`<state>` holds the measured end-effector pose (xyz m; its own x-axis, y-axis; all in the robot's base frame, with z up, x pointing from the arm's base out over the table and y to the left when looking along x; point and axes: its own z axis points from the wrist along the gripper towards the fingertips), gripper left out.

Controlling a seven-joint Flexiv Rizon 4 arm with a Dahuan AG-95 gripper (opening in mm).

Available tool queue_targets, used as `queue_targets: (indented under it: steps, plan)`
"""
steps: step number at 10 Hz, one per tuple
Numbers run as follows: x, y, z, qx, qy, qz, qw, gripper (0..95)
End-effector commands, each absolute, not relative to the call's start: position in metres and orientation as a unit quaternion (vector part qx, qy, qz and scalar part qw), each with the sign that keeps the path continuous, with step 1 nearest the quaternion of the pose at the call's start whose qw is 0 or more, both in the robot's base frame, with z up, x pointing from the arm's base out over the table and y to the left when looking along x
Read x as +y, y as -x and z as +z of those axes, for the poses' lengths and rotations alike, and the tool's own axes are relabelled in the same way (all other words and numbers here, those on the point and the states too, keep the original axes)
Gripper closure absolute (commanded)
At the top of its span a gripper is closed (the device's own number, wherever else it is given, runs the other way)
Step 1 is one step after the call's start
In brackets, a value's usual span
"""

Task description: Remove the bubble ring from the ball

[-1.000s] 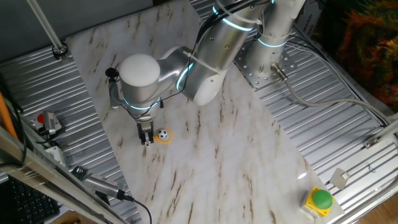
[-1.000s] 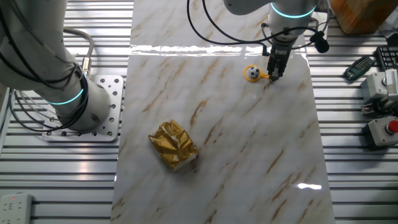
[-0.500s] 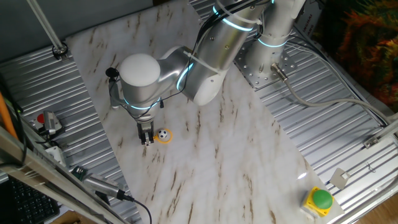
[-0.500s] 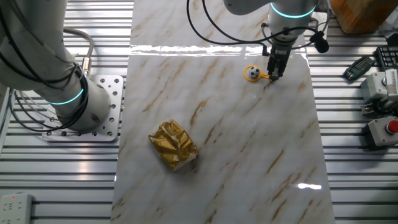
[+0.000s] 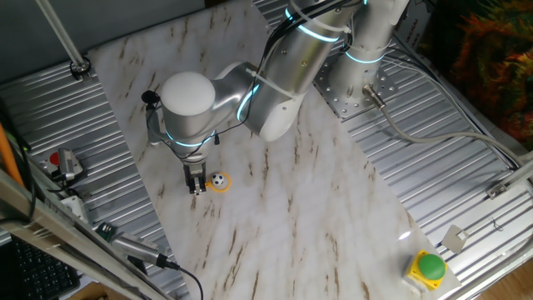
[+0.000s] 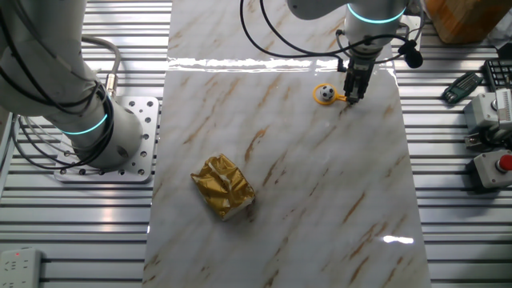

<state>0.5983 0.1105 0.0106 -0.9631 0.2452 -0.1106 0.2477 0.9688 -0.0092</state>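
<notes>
The small white-and-black ball [image 5: 218, 179] [image 6: 325, 94] sits on the marble tabletop inside the orange-yellow hoop of the bubble ring [image 5: 221, 186] [image 6: 334, 98]. The ring lies flat around the ball, and its short handle points toward my gripper. My gripper [image 5: 196, 188] [image 6: 351, 97] points straight down with its tips at the tabletop, right at the handle end of the ring. The fingers look close together around the handle, but the contact itself is too small to make out.
A crumpled gold foil packet [image 6: 224, 186] lies mid-table, far from the ball. A green push button on a yellow box [image 5: 430, 267] sits at the table's corner. Grey boxes, one with a red button [image 6: 490, 164], stand on the ribbed metal beside the marble slab.
</notes>
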Motion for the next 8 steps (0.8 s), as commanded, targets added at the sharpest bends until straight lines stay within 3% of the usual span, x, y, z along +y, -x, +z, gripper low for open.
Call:
queue_targets:
  steps: [1, 6, 7, 8]
  plan:
    - [0.1104, -0.5984, 0.0106, 0.991, -0.124, -0.011, 0.055, 76.0]
    - [0.1104, -0.5983, 0.01, 0.991, -0.121, -0.011, 0.058, 76.0]
    - [0.1104, -0.5983, 0.0097, 0.991, -0.122, -0.011, 0.059, 95.0]
    - [0.1104, -0.5982, 0.0092, 0.991, -0.122, -0.011, 0.059, 95.0]
